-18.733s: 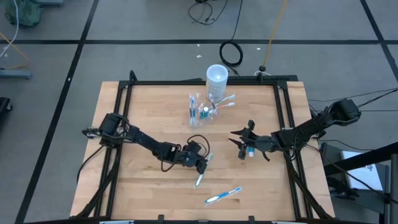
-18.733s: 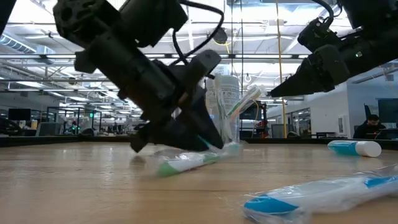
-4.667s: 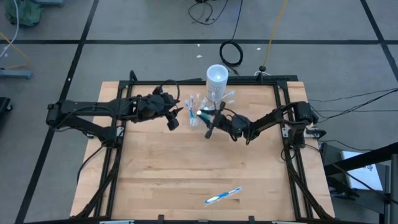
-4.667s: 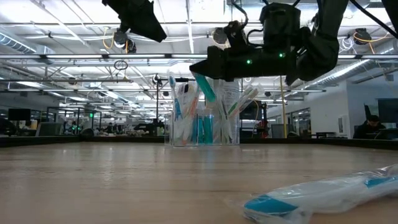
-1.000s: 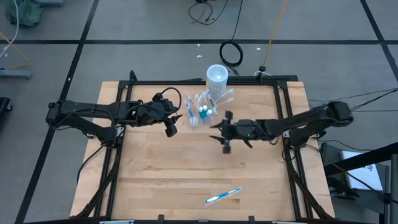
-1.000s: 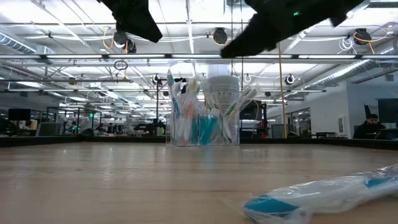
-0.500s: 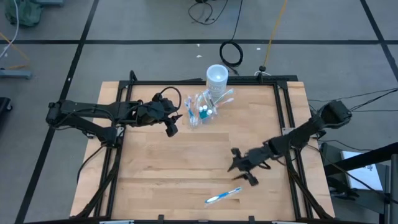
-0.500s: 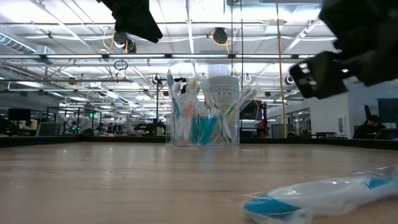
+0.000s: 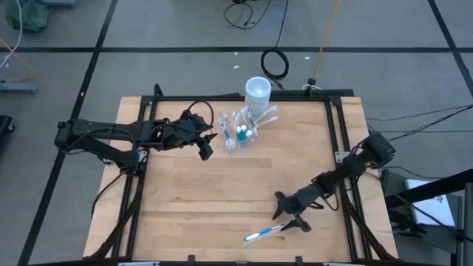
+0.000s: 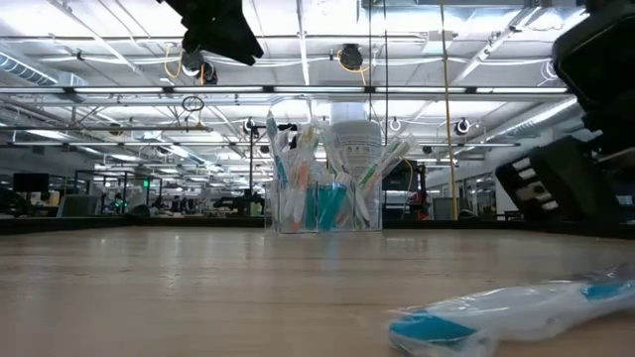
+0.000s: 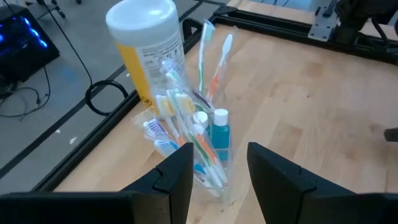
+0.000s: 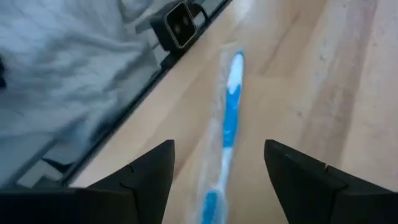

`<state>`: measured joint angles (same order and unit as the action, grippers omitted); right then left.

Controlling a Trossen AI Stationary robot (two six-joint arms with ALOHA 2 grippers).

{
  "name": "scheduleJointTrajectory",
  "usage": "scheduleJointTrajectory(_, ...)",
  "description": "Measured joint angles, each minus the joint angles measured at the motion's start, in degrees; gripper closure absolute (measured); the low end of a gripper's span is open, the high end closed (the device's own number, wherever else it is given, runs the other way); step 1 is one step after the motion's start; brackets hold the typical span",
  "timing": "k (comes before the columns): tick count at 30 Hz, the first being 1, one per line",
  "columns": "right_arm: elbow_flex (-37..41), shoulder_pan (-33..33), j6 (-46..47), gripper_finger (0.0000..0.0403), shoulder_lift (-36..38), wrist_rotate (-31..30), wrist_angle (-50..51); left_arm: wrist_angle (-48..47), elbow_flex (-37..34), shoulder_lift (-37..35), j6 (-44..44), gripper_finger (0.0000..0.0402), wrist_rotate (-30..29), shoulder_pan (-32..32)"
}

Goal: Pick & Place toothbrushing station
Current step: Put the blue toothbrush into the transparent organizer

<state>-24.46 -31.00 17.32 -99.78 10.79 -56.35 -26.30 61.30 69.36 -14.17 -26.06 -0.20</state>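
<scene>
The toothbrushing station point(image 9: 240, 133), a clear holder filled with brushes and small tubes, stands on its base near the table's far edge; it also shows in the low view point(image 10: 322, 203) and the left wrist view point(image 11: 199, 140). My left gripper point(image 9: 208, 148) hangs open just left of it, above the table, its fingers point(image 11: 180, 168) empty. A wrapped blue toothbrush point(image 9: 264, 232) lies flat by the near edge. My right gripper point(image 9: 287, 219) is low and open at that brush's right end, and the brush point(image 12: 230, 118) runs out ahead between its fingers point(image 12: 152, 168), apart from both.
A taller white cup point(image 9: 257, 90) stands right behind the station at the far edge. A black frame point(image 9: 336, 140) runs around the wooden table. The middle and left of the tabletop point(image 9: 192, 199) are bare wood.
My right gripper has swung away from the station toward the table's near edge and sunk low over the wood, ending at the wrapped blue toothbrush. The station and the toothbrush have stayed where they were, and my left gripper has risen and moved over toward the station.
</scene>
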Motion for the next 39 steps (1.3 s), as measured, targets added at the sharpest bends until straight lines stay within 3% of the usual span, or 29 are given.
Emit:
scheduleJointTrajectory(6, -0.62, -0.98, -3.74, 0.0172, -4.82, -0.26, -0.62, 0.00, 0.00, 0.00, 0.10, 0.0245, 0.01, -0.01)
scheduleJointTrajectory(17, -3.42, -3.20, 1.15, 0.0205, -8.90, -1.22, -2.53, 0.00, 0.00, 0.00, -0.15, 0.0245, 0.51, 0.00)
scheduleJointTrajectory(32, -4.31, -3.27, -1.12, 0.0349, -8.43, 1.12, -0.88, -0.66, 0.00, 0.00, -2.54, 0.0245, 3.32, 0.01)
scheduleJointTrajectory(39, -4.29, -1.89, -8.10, 0.0396, -2.20, 3.43, 10.91, -0.72, 0.00, 0.00, -2.56, 0.0245, 3.62, -0.01)
